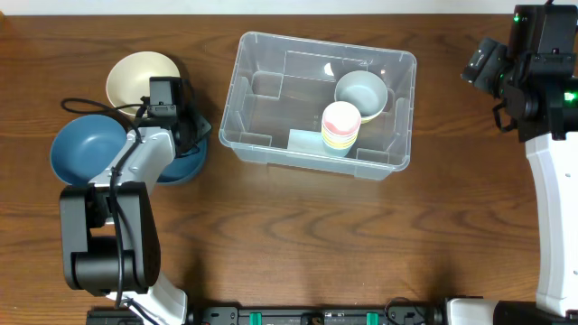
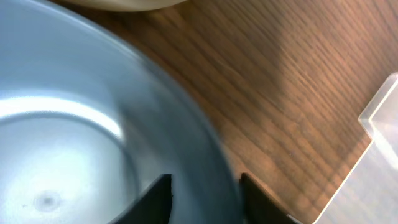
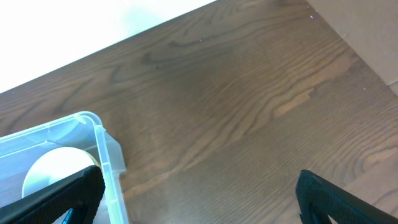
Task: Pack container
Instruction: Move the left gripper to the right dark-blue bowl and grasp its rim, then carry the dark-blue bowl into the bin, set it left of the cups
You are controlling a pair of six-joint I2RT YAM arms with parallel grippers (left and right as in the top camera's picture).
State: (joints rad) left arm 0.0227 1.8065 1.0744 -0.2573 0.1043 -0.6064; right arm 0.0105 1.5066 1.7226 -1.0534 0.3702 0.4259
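Overhead cam: container (image 1: 321, 104) sits at desk (image 1: 316, 235) centre, toward the far edge, long side running L-R and skewed a bit. Inside, in the right half: grey-blue bowl (image 1: 361, 91) near the far right corner and a stack of pastel cups (image 1: 340, 126) just beside it on the near side, approx touching. Left of the container are 3 bowls in a cluster: cream bowl (image 1: 143, 79) farthest back, outer blue bowl (image 1: 88, 149) toward the desk's left edge, inner blue bowl (image 1: 187, 166) closest to the container but apart from it, w/ wood showing between. Left arm reaches from the near left corner up over that cluster and hides most of the inner blue bowl from above. Left wrist cam: left tool (image 2: 205, 183) is low over that bowl, one finger inside the rim and one outside, w/ the rim between them and a narrow gap; can't tell whether they actually pinch it. Right arm stands at the desk's right edge, well apart from the container. Right tool (image 3: 199, 180) has its fingers spread wide, nothing between them, hanging over bare wood right of the container's corner.
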